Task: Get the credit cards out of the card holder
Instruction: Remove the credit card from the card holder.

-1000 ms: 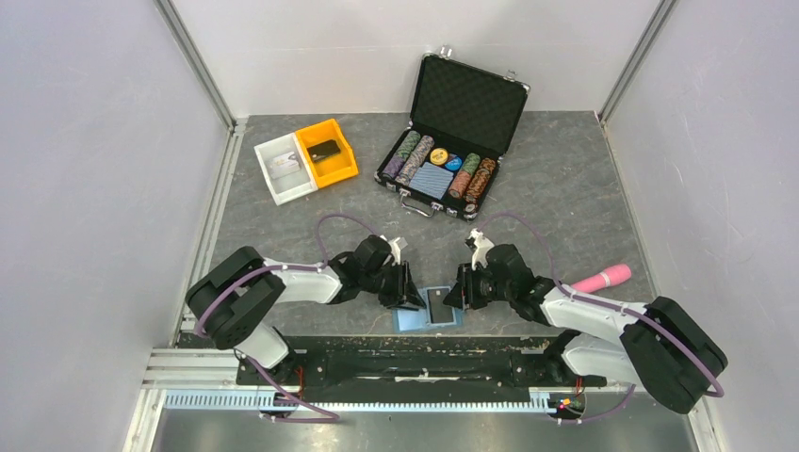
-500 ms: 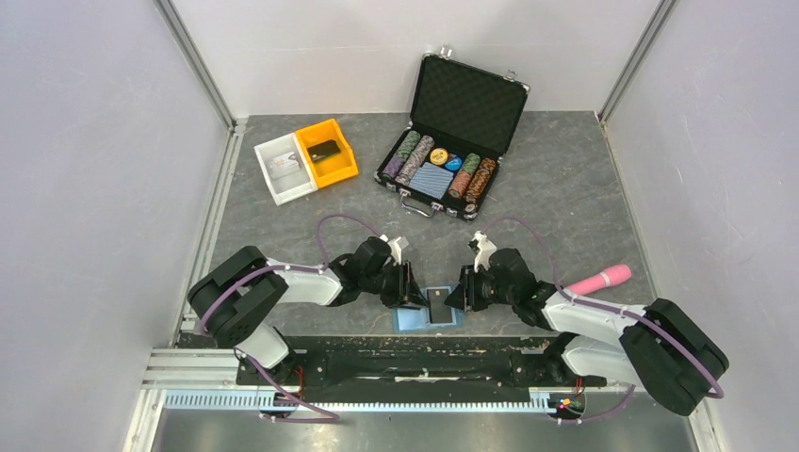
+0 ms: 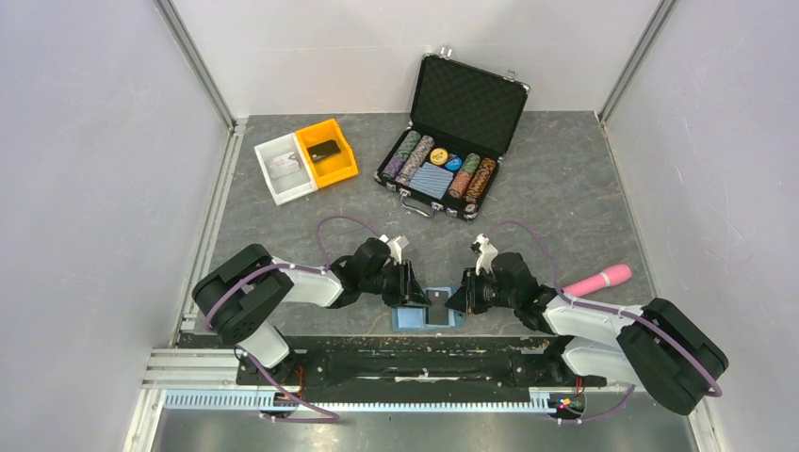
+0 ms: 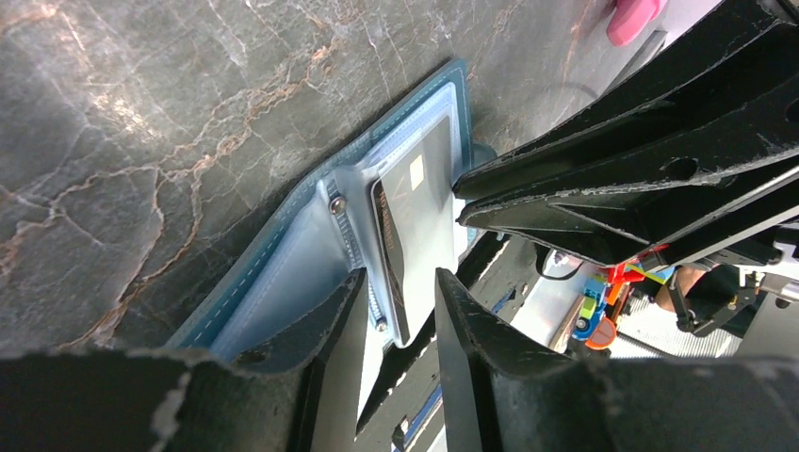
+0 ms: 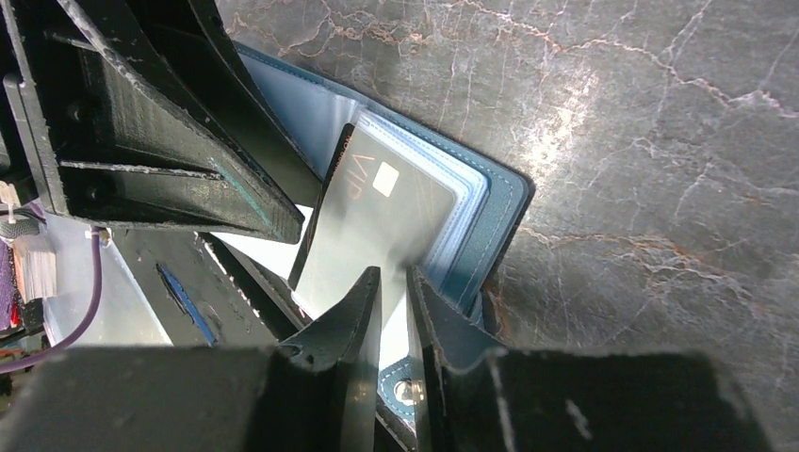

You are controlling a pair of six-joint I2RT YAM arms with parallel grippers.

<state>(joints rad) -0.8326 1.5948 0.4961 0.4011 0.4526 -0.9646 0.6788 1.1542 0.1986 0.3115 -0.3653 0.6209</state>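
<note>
The light-blue card holder (image 3: 410, 318) lies open at the table's near edge, between both grippers. A black credit card (image 3: 438, 301) with a gold chip sits on its right panel, partly out of the clear sleeve. In the right wrist view my right gripper (image 5: 394, 275) is nearly shut at the card's (image 5: 377, 207) near end, beside the holder's blue cover (image 5: 490, 207). In the left wrist view my left gripper (image 4: 399, 278) is open, its fingers astride the holder's (image 4: 283, 254) centre seam and the card's (image 4: 419, 198) edge.
An open black poker-chip case (image 3: 452, 141) stands at the back. A yellow bin (image 3: 327, 151) with a dark item in it and a white bin (image 3: 283, 168) are at the back left. A pink object (image 3: 601, 279) lies right. The black base rail (image 3: 424, 353) runs just in front of the holder.
Only the left gripper has edged slightly closer over the card holder. The right gripper has shifted a little right and toward the near edge. The holder has barely moved.
</note>
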